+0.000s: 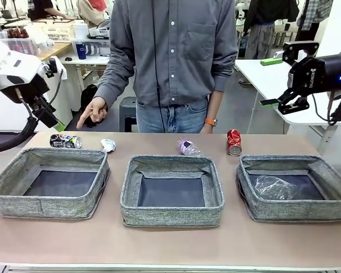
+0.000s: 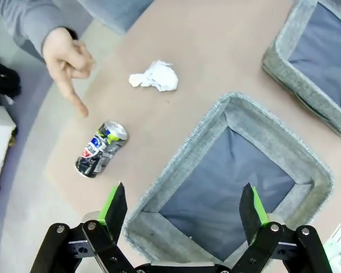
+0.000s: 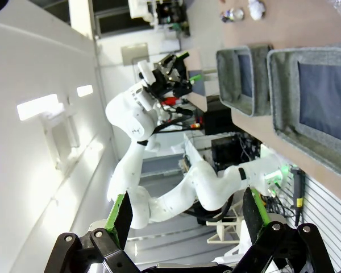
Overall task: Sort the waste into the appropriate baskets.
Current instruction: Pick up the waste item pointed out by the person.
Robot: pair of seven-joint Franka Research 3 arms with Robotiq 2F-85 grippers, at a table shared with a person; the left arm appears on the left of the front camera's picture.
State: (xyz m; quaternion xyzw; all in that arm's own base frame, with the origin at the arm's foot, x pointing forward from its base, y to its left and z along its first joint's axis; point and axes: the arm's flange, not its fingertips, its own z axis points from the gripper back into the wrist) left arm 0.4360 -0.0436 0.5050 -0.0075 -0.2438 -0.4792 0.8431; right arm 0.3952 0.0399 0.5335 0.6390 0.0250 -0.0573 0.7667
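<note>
Lining up a pick: both jaws released, dark can (image 2: 101,149) on counter (image 2: 227,51) just beyond left jaws' left finger (image 2: 115,207), hand (image 2: 68,57) seemingly pointing at it; next shift over, descend, clench.

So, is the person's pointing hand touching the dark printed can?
Apart. The left wrist view shows a strip of bare table between the pointing finger of the person's hand and the dark printed can.

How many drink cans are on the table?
2. A dark printed can lies behind the left basket, near the person's hand; a red can lies by the right basket's far corner. Basket walls might hide another.
</note>
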